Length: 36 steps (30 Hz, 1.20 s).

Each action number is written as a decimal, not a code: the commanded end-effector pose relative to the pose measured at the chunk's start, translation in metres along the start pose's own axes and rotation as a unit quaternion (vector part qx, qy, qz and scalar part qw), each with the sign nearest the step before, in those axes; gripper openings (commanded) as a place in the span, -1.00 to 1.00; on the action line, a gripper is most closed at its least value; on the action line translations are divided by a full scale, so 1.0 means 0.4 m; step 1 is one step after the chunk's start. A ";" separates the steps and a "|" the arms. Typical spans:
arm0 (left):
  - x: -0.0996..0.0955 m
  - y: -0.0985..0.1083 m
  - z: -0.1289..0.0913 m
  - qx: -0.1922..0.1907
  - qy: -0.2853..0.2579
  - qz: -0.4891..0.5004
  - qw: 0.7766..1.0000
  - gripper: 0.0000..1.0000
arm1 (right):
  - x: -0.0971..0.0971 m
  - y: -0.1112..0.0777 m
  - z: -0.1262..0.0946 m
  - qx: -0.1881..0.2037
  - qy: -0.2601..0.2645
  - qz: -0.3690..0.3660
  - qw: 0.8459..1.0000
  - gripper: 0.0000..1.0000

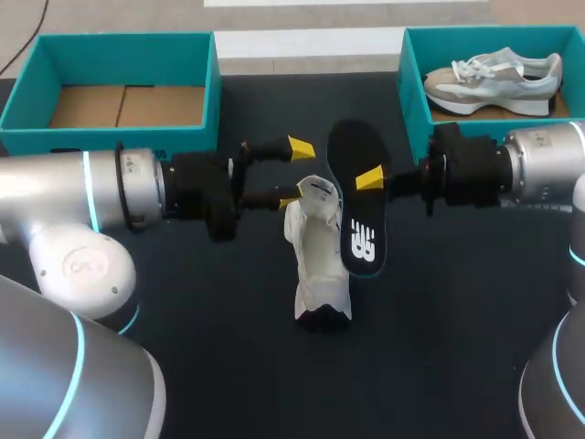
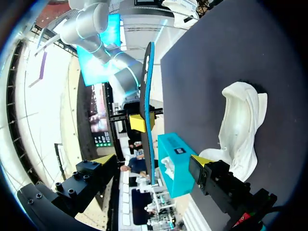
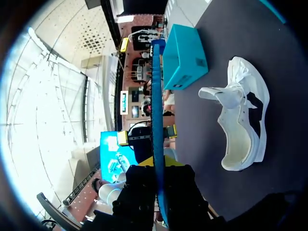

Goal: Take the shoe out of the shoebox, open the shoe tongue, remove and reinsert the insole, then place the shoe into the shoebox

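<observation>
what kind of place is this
Most likely a robotics lab bench set up for shoe handling: the left gripper and right gripper face each other over a dark table, two teal shoeboxes sit at its far edge, and the right gripper holds a black insole near a white shoe.
</observation>
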<state>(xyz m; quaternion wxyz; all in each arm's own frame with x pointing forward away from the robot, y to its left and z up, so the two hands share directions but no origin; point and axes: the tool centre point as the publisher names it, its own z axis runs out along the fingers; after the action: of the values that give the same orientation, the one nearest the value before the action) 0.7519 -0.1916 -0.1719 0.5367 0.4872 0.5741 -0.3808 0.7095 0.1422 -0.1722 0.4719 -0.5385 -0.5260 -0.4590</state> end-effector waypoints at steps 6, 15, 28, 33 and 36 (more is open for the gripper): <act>-0.005 -0.012 0.070 -0.008 -0.115 0.002 0.993 1.00 | 0.004 -0.003 0.032 0.010 0.003 0.001 1.000 -1.00; -0.017 -0.028 0.120 -0.007 -0.120 0.001 0.993 0.00 | 0.002 -0.006 0.043 0.022 0.002 0.005 1.000 -1.00; -0.021 -0.029 0.159 -0.013 -0.120 0.000 0.993 -0.29 | -0.005 -0.003 0.039 0.026 0.002 0.007 1.000 -1.00; -0.015 -0.025 0.167 -0.018 -0.118 -0.001 0.993 -0.47 | -0.005 -0.004 0.034 0.024 0.002 0.007 1.000 -1.00; -0.011 -0.025 0.169 -0.020 -0.116 -0.003 0.993 -0.75 | -0.006 -0.002 0.033 0.022 0.003 0.007 1.000 -1.00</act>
<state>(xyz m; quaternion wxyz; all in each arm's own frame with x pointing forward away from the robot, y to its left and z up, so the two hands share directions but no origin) 0.7580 -0.2543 -0.1761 0.6057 0.4297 0.5160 -0.4268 0.7093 0.1553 -0.1762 0.4890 -0.5292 -0.5317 -0.4452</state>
